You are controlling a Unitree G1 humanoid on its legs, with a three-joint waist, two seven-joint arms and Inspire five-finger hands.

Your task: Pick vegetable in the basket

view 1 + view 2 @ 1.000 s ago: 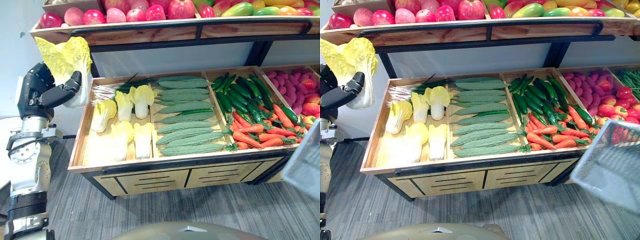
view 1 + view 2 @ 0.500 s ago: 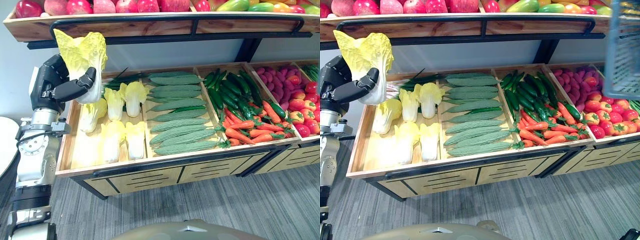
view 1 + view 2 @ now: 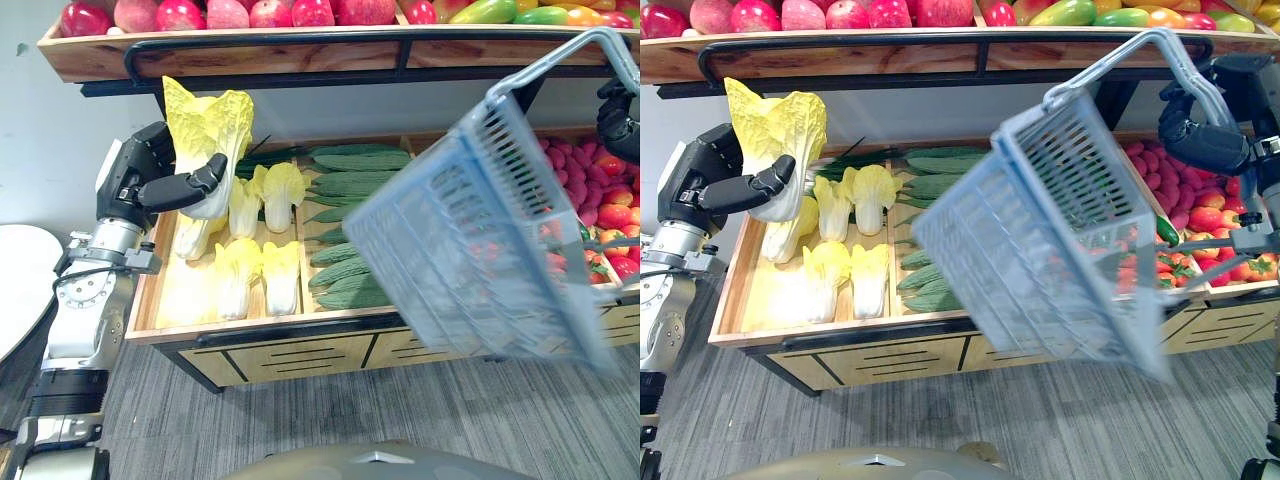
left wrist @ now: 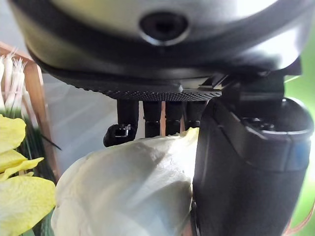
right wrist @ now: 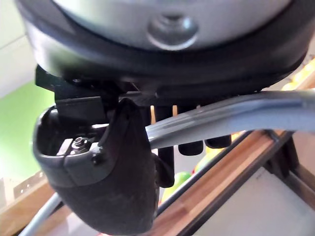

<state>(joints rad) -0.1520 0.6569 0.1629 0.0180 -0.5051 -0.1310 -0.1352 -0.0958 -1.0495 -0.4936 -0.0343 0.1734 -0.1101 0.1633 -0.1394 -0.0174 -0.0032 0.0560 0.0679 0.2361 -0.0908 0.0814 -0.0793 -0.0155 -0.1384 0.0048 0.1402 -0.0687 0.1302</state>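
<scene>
Overhead, the upper shelf (image 3: 250, 58) is carrying apples (image 3: 180, 14) and closing off the room above the stand; open air is lying between the held cabbage and the basket, over the left compartment (image 3: 180, 300); that compartment is holding more napa cabbages (image 3: 260, 280) lying flat, and the next one is holding ridged green gourds (image 3: 360, 160); tomatoes (image 3: 1220, 212) are showing at the far right. The left hand (image 3: 150, 185) is gripping a napa cabbage (image 3: 205, 135) with fingers and thumb curled round its white base, above the compartment's rear left corner; its long axis is standing nearly upright, yellow leaves pointing up toward the shelf's rail. The right hand (image 3: 1200, 135) is clasping the handle (image 3: 560, 50) of a blue-grey mesh basket (image 3: 470, 240), which is hanging steeply tilted before the stand's right half.
</scene>
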